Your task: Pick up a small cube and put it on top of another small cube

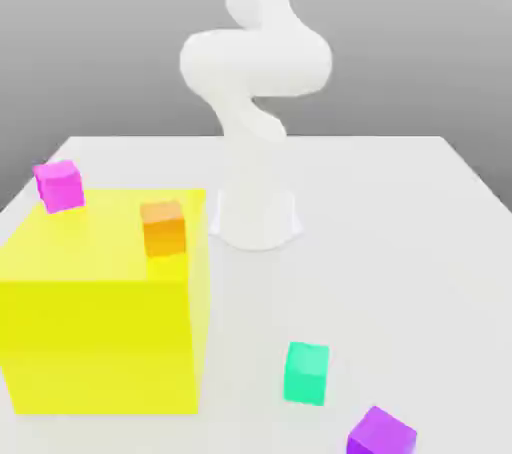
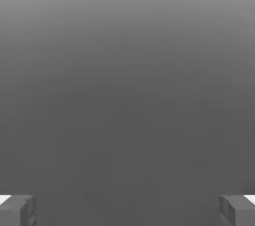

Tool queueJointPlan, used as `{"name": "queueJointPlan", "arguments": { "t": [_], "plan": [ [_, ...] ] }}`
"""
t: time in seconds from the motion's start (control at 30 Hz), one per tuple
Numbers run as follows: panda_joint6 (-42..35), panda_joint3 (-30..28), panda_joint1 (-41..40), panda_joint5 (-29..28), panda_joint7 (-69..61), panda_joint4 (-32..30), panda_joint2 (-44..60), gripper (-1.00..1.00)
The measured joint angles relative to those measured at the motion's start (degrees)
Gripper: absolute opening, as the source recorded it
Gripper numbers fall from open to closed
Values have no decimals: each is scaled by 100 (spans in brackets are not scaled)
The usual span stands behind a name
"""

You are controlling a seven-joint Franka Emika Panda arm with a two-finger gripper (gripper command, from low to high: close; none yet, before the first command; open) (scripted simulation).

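Note:
The small cube [image 1: 306,373], plain teal-green, rests on the white table [image 1: 400,242] near its front edge, right of the big yellow cube [image 1: 105,312]. Nothing touches it. The white arm [image 1: 255,62] rises from its base [image 1: 256,222] at the table's middle and leaves the exterior view at the top. In the hand view my gripper [image 2: 127,210] is open, its two grey fingertips [image 2: 17,209] far apart with nothing between them. Plain grey background lies beyond them.
A small orange cube [image 1: 163,227] sits on top of the big yellow cube, near its right edge. A magenta cube [image 1: 59,185] stands on the yellow cube at the exterior view's left. A purple cube [image 1: 381,434] lies at the front edge, right of the teal one.

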Motion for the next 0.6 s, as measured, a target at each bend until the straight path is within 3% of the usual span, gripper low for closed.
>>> {"name": "queueJointPlan", "arguments": {
  "t": [0.33, 0.6],
  "plan": [
    [1219, 353, 74, 262, 670, -1019, 2117, 0],
    [2183, 608, 168, 57, 1493, -1822, 3781, 0]
  ]
}}
